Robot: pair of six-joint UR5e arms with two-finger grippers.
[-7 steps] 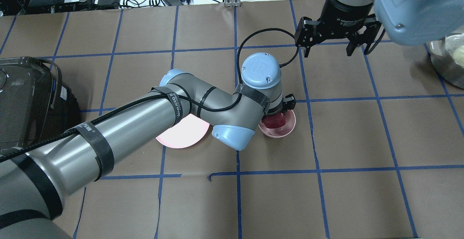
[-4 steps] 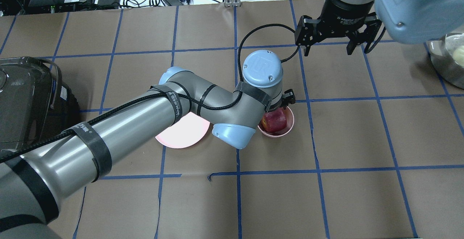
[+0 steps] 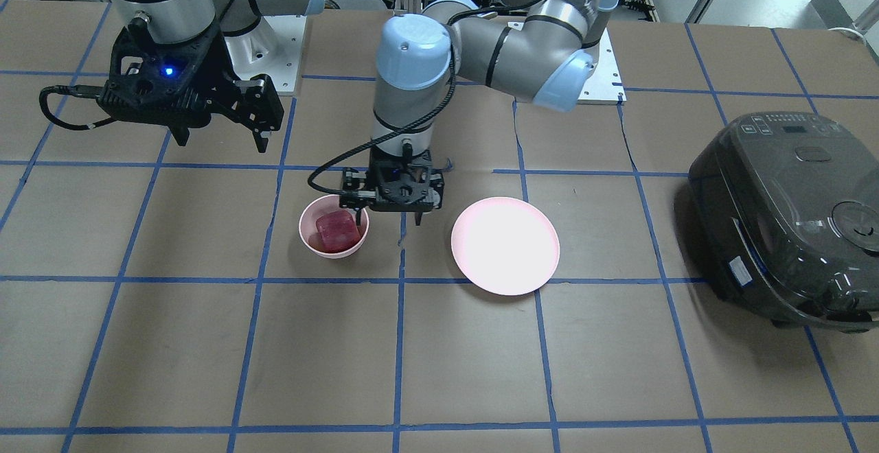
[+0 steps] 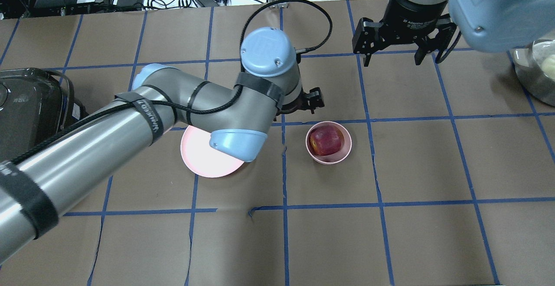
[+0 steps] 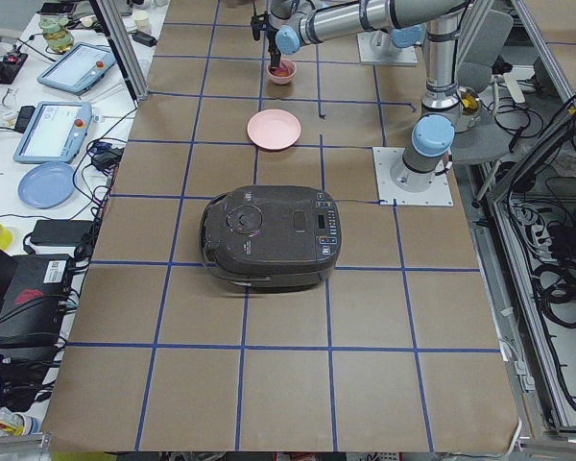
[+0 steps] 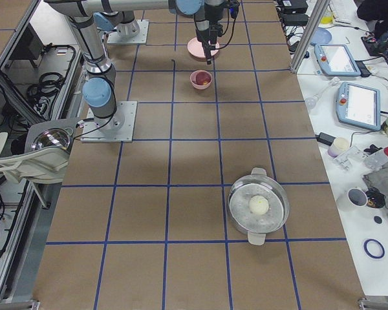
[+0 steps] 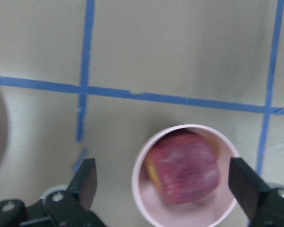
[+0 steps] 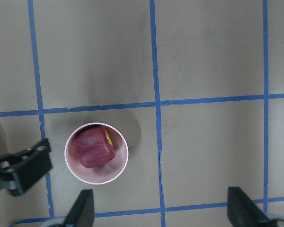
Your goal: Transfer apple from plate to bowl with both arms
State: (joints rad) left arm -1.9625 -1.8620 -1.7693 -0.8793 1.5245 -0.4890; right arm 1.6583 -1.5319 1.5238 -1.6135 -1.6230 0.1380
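Left gripper point(image 3: 389, 218) spread wide and empty, at 11 o'clock of bowl point(image 4: 329, 161) overhead. Apple point(image 4: 326, 141) resting inside bowl, plate point(image 3: 505, 246) bare at 9 o'clock. Right gripper point(image 4: 392, 60) also wide, empty, at 1 o'clock. Probably retreat: lift clear, avoid the rim. Left fingertips hidden overhead beneath wrist; left wrist view blurred.

Blk rice cooker point(image 3: 790, 213), steel pot point(image 6: 240, 216) w/ pale ball point(image 6: 257, 204), well apart on taped table point(image 3: 206, 370).
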